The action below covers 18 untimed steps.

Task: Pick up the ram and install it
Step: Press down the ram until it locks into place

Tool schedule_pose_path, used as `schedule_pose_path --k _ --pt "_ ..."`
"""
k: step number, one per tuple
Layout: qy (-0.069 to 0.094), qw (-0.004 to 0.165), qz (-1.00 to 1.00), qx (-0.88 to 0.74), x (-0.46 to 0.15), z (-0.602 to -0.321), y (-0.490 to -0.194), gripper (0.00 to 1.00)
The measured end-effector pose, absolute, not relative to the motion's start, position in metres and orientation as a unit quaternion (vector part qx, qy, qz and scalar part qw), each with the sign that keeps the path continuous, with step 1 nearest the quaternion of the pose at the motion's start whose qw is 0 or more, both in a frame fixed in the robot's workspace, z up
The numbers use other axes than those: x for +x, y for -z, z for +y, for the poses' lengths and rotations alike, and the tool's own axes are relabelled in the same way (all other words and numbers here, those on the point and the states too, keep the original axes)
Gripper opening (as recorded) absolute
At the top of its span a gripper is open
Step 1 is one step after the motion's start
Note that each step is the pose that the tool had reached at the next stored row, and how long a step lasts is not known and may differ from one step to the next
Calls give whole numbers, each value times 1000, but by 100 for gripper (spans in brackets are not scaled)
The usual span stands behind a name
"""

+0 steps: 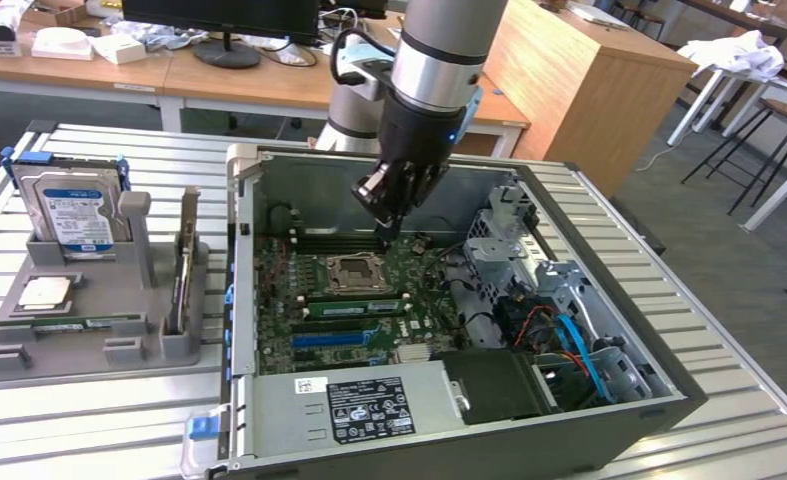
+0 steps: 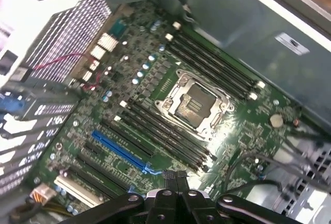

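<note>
A long green ram [image 1: 73, 322] stick lies flat in the grey holder [image 1: 126, 350] at the exterior view's left, outside the PC case. A similar green strip [image 1: 353, 293] with dark chips sits along the memory slots [image 2: 160, 131] beside the empty CPU socket [image 1: 353, 268] [image 2: 194, 102]. My gripper [image 1: 390, 222] [image 2: 173, 175] hangs inside the open case, a little above the motherboard [image 1: 366, 335] near the socket's far slots [image 1: 346, 240]. It is shut, with nothing between its fingertips.
The holder also carries a blue-labelled hard drive [image 1: 76, 215], a silver CPU chip [image 1: 46, 292] and a thin upright card [image 1: 182, 265]. Inside the case are a power supply [image 1: 353, 400], a drive cage [image 1: 513, 240] and blue cables [image 1: 583, 345]. The case walls [image 1: 242, 250] hem in the motherboard.
</note>
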<state>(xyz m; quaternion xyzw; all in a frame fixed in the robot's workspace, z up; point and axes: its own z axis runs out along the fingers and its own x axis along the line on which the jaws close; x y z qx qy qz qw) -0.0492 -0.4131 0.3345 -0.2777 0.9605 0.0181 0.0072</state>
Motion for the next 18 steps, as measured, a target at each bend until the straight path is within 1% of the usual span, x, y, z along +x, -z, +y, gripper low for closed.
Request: schedule_pose_path --k 18 --pt "-17 10 993 -117 -49 -413 -334 10"
